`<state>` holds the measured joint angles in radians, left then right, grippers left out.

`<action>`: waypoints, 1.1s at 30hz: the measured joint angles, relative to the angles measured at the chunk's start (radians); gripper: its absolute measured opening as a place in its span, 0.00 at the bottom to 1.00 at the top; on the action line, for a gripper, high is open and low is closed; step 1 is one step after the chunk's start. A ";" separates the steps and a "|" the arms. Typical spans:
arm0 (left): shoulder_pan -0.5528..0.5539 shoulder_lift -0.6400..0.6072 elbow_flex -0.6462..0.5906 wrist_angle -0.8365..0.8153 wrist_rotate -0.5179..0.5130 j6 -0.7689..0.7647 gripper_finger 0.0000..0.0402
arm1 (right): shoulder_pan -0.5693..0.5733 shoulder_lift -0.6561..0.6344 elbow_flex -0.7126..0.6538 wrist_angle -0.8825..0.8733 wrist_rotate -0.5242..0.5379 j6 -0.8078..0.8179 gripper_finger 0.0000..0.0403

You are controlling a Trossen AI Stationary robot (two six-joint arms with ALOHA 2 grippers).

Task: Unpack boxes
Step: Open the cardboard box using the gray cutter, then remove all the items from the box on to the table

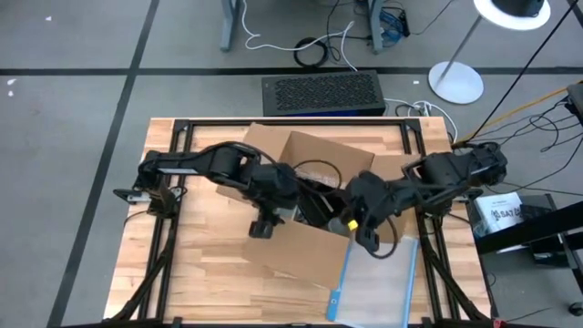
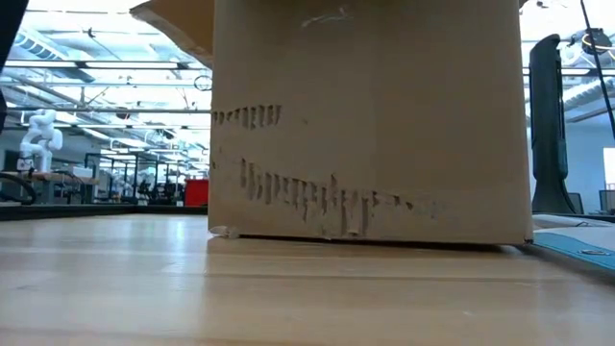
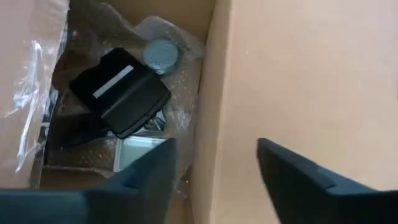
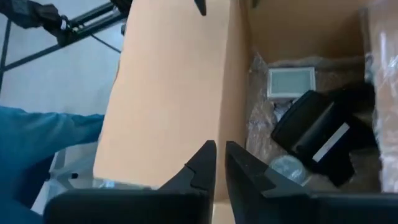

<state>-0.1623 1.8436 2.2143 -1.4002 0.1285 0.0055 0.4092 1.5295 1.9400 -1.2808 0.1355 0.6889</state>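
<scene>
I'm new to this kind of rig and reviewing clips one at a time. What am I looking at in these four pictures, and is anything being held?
This is a two-armed robot at a wooden table, unpacking a cardboard box. One picture looks straight down from above. One sits at table height, so the box wall fills it. The other two come from cameras on each wrist, looking past that arm's own dark fingers into the box.

From above, both arms reach to the near edge of the open box. The left gripper has its fingers spread on either side of the box wall, not clamped. The right gripper has its fingers almost together, just outside the wall, holding nothing.

Inside the box lie a black device and a round grey part in clear wrap. A clear pouch lies on the table beside the box.
</scene>
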 joint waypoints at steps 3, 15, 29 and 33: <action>-0.002 0.019 0.000 0.003 0.052 -0.003 0.69 | 0.030 0.000 0.000 -0.012 0.008 0.034 0.08; 0.011 0.097 -0.034 -0.035 0.070 0.001 0.66 | 0.132 0.000 0.000 -0.049 0.133 0.143 0.08; 0.028 0.126 -0.099 -0.026 -0.069 0.054 0.03 | 0.332 -0.004 0.150 -0.091 0.385 0.173 0.08; 0.049 0.083 -0.064 0.019 -0.035 0.033 0.03 | 0.378 -0.006 0.212 -0.153 0.442 0.219 0.08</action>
<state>-0.1131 1.9271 2.1500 -1.3810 0.0937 0.0387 0.7869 1.5238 2.1523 -1.4335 0.5780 0.9078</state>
